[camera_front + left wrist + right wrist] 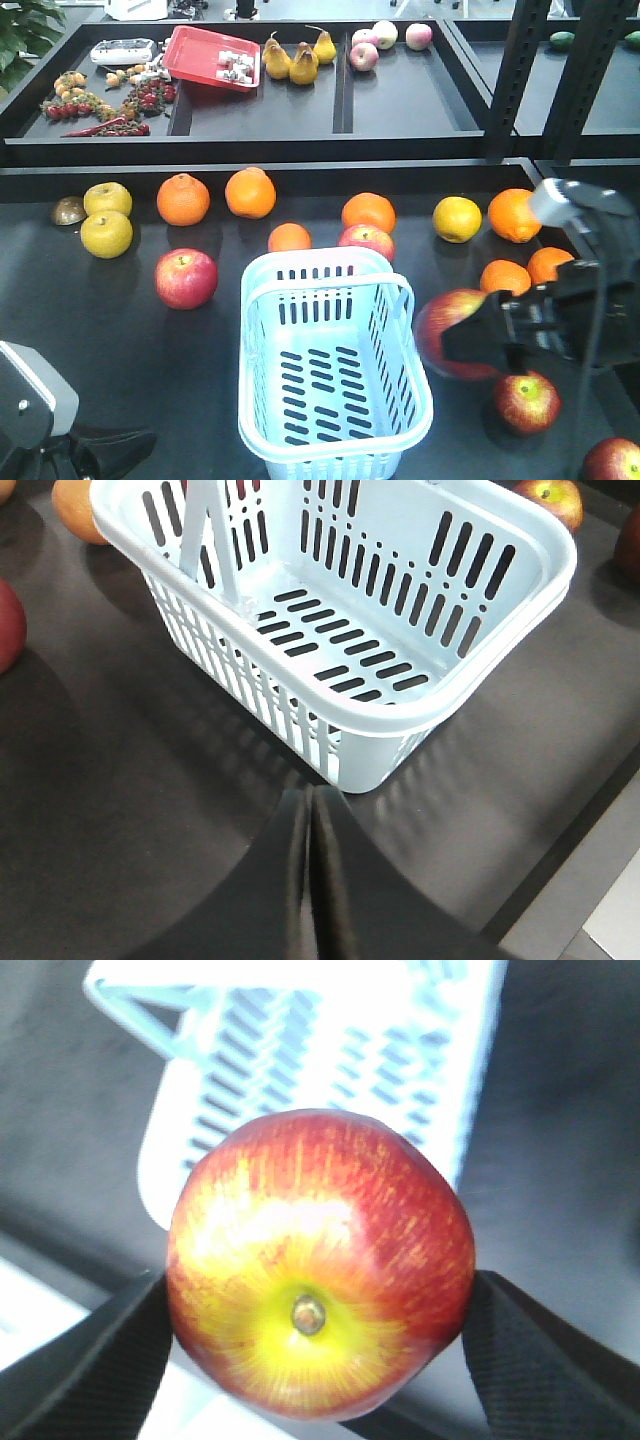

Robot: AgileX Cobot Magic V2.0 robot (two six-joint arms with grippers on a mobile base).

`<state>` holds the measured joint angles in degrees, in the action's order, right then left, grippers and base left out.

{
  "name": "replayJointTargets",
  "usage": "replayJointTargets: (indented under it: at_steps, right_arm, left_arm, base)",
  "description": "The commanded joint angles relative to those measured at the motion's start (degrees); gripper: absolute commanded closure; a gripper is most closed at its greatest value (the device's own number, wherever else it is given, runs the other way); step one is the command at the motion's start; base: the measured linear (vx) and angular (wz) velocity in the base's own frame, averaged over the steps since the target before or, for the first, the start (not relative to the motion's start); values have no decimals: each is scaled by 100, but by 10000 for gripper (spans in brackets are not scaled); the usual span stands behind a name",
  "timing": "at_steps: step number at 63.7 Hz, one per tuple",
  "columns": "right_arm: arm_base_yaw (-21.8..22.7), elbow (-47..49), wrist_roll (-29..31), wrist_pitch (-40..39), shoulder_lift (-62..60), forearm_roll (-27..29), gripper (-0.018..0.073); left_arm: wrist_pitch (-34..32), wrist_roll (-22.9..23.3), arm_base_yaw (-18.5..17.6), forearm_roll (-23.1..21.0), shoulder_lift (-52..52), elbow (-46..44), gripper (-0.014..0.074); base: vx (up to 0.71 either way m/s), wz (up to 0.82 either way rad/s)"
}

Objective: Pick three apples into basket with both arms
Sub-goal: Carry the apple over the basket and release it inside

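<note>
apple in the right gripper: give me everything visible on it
The apple is glossy red with fine yellow streaks, yellow-green around its short brown stem; no damage shows. Two black fingers of the right gripper clamp its sides, stem end facing the wrist camera. It looks lifted off the table, just right of the basket, outside it.

We see a round dark red apple point(320, 1260) streaked yellow around its stem, a pale blue slotted plastic basket point(330, 452), round bright oranges point(184, 199) and yellow-green fruits point(107, 234) on a black matte table point(100, 340).
</note>
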<state>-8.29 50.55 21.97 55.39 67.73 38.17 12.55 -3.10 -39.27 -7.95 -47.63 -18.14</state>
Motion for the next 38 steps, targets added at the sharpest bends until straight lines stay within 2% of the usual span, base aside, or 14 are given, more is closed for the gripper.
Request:
replayJointTargets:
  at_steps: [1, 9, 15, 22, 26, 38]
  right_arm:
    - [-20, 149, 589, -300, 303, 932, 544]
    - [-412, 154, 1052, -517, 804, 1355, 524]
    - [-885, 154, 1211, -909, 1076, 1170, 495]
    - [-1146, 171, 1227, -1541, 1303, 1083, 426]
    - [-1212, 171, 1361, -1768, 1419, 1156, 346]
    - [-1207, 171, 1401, -1706, 1543, 1183, 50]
  left_arm:
    - [-409, 52, 0, -68, 59, -147, 603]
    - [-409, 52, 0, -68, 59, -147, 603]
    - [-409, 52, 0, -68, 59, -147, 603]
    - [-409, 52, 0, -68, 59, -147, 603]
    - [-404, 52, 0, -68, 59, -147, 603]
    - [-404, 52, 0, -68, 59, -147, 603]
  base:
    - [0, 0]
    - [0, 0]
    - [0, 0]
    - [0, 0]
    - [0, 0]
    - [0, 0]
